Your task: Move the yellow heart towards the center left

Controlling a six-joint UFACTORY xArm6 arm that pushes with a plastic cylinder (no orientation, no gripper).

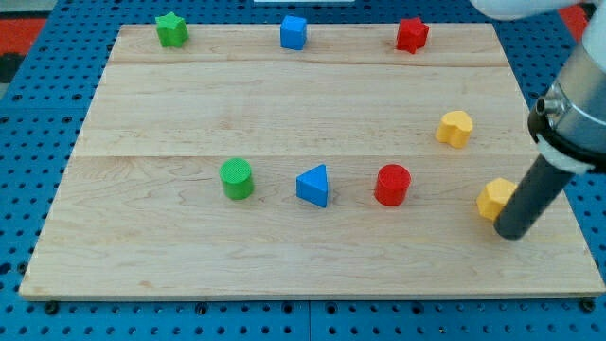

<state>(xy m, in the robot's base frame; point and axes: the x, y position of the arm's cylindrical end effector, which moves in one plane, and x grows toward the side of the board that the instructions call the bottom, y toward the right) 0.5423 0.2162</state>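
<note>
The yellow heart (454, 128) lies on the wooden board (284, 256) at the view's right, a little above mid-height. My tip (511, 235) rests on the board at the lower right, well below and to the right of the heart. It stands right beside a second yellow block (494, 199), on that block's lower right side; whether it touches it I cannot tell.
A green cylinder (237, 178), a blue triangle (313, 185) and a red cylinder (392, 184) sit in a row at mid-board. A green star (171, 29), a blue block (294, 32) and a red star (411, 35) line the top edge.
</note>
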